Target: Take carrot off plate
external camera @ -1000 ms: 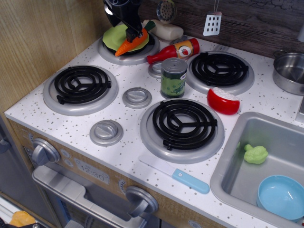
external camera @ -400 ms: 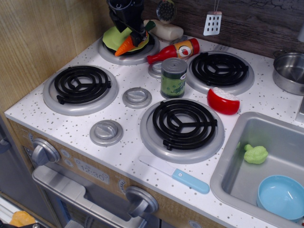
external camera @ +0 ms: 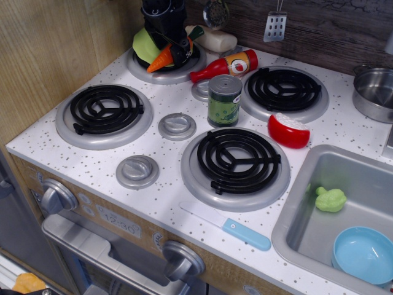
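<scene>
The orange carrot [external camera: 161,60] lies on the lime-green plate [external camera: 142,45], which sits on the back left burner. The carrot's tip points front-left and its dark green stem end [external camera: 195,32] sticks out to the back right. My black gripper [external camera: 174,51] is low over the carrot's middle, with its jaws on either side of it and apparently not closed on it. The gripper hides most of the plate and the middle of the carrot.
A red-and-orange sauce bottle [external camera: 226,65] lies just right of the plate's burner. A green can [external camera: 224,101] stands mid-stove. A red-and-white piece [external camera: 288,130], a blue-handled knife [external camera: 228,226], a sink [external camera: 307,178] holding a blue bowl [external camera: 363,253], and a pot [external camera: 374,92] are to the right.
The gripper has come down lower over the carrot and now covers more of it and the plate. The carrot and plate have hardly moved.
</scene>
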Robot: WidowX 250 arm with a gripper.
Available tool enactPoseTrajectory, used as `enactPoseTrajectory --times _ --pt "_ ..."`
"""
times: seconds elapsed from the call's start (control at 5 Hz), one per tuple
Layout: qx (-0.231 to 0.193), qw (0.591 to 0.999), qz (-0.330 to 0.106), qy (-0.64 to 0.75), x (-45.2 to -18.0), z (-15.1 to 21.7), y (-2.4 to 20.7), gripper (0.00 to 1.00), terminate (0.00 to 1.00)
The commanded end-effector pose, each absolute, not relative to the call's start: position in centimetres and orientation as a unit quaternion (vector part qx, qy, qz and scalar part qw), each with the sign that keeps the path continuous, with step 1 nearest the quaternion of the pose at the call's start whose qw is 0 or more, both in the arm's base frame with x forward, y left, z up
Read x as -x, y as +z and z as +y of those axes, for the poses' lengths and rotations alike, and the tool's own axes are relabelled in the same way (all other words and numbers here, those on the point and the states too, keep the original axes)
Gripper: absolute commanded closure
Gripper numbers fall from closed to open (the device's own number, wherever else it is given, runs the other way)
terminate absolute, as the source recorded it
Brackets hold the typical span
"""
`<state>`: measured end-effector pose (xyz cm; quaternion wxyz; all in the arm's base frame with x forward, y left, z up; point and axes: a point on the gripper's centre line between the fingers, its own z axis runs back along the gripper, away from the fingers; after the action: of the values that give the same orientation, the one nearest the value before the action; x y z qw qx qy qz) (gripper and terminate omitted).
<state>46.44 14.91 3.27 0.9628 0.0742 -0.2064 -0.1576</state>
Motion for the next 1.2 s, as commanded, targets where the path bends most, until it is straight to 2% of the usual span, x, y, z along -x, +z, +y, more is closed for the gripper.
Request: enactPoseTrajectory --times 0.0,0.2,0.4,0.6,1.0 --pt "-0.100 0.961 -0.218 -0.140 -46.7 15.4 7.3 1.00 0.00" --pt "-0.113 0.965 -0.200 -0.130 -45.7 14.9 9.8 1.00 0.00" --pt "-0.131 0.972 -0.171 -0.092 -42.2 13.8 12.0 1.00 0.00" --pt "-0.086 0.982 -0.149 -0.080 -39.6 13.1 10.5 1.00 0.00" --pt "-0.017 0.989 -0.134 -0.068 -37.3 10.8 6.8 1.00 0.00"
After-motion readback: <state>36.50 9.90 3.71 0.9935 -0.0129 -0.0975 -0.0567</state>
